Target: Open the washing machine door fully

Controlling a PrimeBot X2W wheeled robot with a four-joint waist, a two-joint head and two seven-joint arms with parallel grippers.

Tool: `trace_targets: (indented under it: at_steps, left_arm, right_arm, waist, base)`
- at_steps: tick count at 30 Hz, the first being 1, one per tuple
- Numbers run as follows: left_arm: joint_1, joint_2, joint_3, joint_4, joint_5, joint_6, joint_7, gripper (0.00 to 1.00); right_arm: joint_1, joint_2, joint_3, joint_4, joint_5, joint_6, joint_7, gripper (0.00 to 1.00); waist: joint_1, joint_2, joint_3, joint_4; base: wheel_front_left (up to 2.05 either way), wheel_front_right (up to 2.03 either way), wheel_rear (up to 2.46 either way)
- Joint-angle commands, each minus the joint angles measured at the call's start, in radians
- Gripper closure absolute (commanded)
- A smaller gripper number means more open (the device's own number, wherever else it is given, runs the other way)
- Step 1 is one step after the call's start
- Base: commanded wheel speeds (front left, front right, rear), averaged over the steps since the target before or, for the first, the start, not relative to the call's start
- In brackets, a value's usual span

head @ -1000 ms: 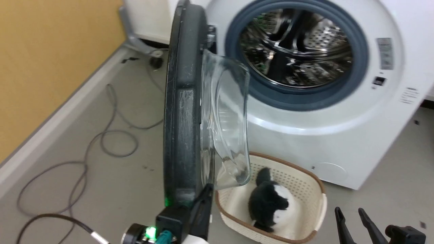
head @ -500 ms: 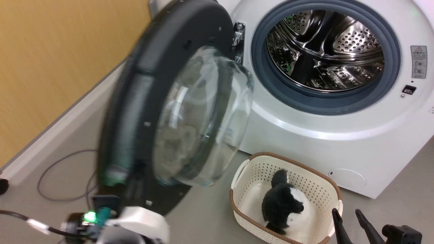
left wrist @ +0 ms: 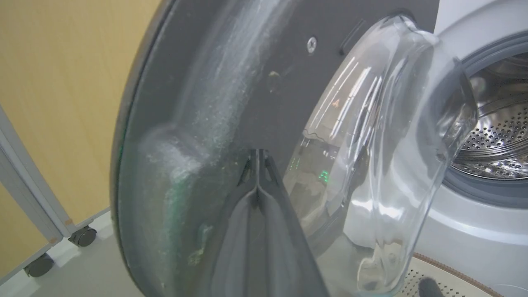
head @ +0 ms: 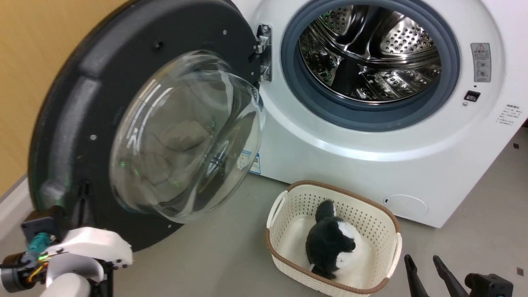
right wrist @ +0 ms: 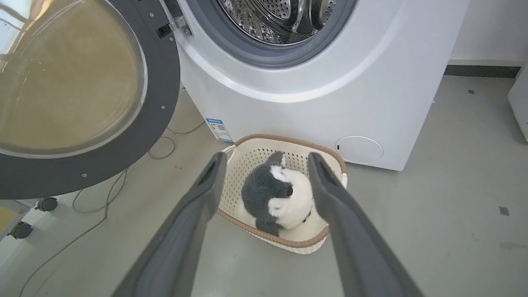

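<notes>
Beside the yellow wall, the washing machine door is standing wide open. Left gripper, fingers together, is leaning on its inner face, seemingly to push it wider; right gripper, fingers apart, is idling to the right of the basket.

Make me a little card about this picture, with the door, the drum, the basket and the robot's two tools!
door: washing machine door swung wide open, glass bowl facing the head camera
drum: steel drum uncovered, no laundry seen inside
left tool: left tool shut, tips at the door's inner face
right tool: right tool open, holding nothing, pointing toward the basket
basket: basket on the floor before the washer, with a black-and-white plush toy inside
</notes>
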Motion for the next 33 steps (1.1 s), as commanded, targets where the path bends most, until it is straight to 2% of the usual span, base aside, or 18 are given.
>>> trace_targets:
  at_steps: [1, 4, 9, 16, 17, 20, 23, 24, 25, 33]
  left_arm:
    - [-0.017, 0.002, 0.02, 0.027, -0.005, -0.014, -0.012, 1.0]
    - [-0.017, -0.013, 0.041, 0.063, -0.002, -0.035, -0.02, 1.0]
    - [0.015, -0.052, 0.049, 0.065, 0.03, -0.045, -0.026, 1.0]
    - [0.129, -0.109, 0.061, -0.036, 0.086, -0.045, -0.026, 1.0]
    - [0.174, -0.13, 0.066, -0.069, 0.108, -0.046, -0.027, 1.0]
    - [0.231, -0.16, 0.062, -0.096, 0.145, -0.065, -0.027, 1.0]
    - [0.269, -0.195, 0.056, -0.104, 0.18, -0.089, -0.027, 0.4]
    - [0.282, -0.207, 0.052, -0.107, 0.193, -0.094, -0.027, 0.07]
    - [0.293, -0.22, 0.052, -0.112, 0.205, -0.099, -0.027, 0.0]
    - [0.314, -0.268, -0.008, -0.072, 0.289, -0.163, -0.027, 0.0]
  right_arm:
    - [-0.006, 0.003, -0.002, -0.004, -0.006, -0.001, 0.004, 0.0]
    - [-0.008, 0.003, -0.004, -0.004, -0.005, -0.001, 0.004, 0.0]
    - [-0.007, 0.003, -0.003, 0.002, -0.001, -0.001, -0.002, 0.0]
    - [-0.008, 0.003, 0.004, 0.013, 0.007, -0.001, -0.016, 0.0]
    - [-0.009, 0.003, 0.005, 0.018, 0.006, -0.001, -0.019, 0.0]
    - [-0.011, 0.003, 0.006, 0.022, 0.003, -0.001, -0.026, 0.0]
    - [-0.014, 0.003, 0.009, 0.022, -0.009, -0.001, -0.033, 0.0]
    - [-0.015, 0.003, 0.011, 0.021, -0.014, -0.001, -0.034, 0.0]
    - [-0.016, 0.003, 0.011, 0.02, -0.018, -0.001, -0.035, 0.0]
    - [-0.016, 0.003, 0.004, -0.004, -0.055, -0.001, -0.043, 0.0]
  waist:
    - [0.0, 0.0, 0.004, -0.005]
    - [0.0, 0.0, 0.004, -0.011]
    - [0.0, 0.0, -0.007, -0.017]
    - [0.0, 0.0, -0.024, -0.03]
    - [0.0, 0.0, -0.03, -0.034]
    - [0.0, 0.0, -0.036, -0.039]
    - [0.0, 0.0, -0.043, -0.045]
    - [0.0, 0.0, -0.047, -0.05]
    - [0.0, 0.0, -0.049, -0.054]
    - [0.0, 0.0, -0.068, -0.098]
  base:
    - [0.0, 0.0, 0.0]
    - [0.0, 0.0, 0.0]
    - [0.0, 0.0, 0.0]
    - [0.0, 0.0, 0.0]
    - [0.0, 0.0, 0.0]
    - [0.0, 0.0, 0.0]
    - [0.0, 0.0, 0.0]
    - [0.0, 0.0, 0.0]
    - [0.0, 0.0, 0.0]
    - [0.0, 0.0, 0.0]
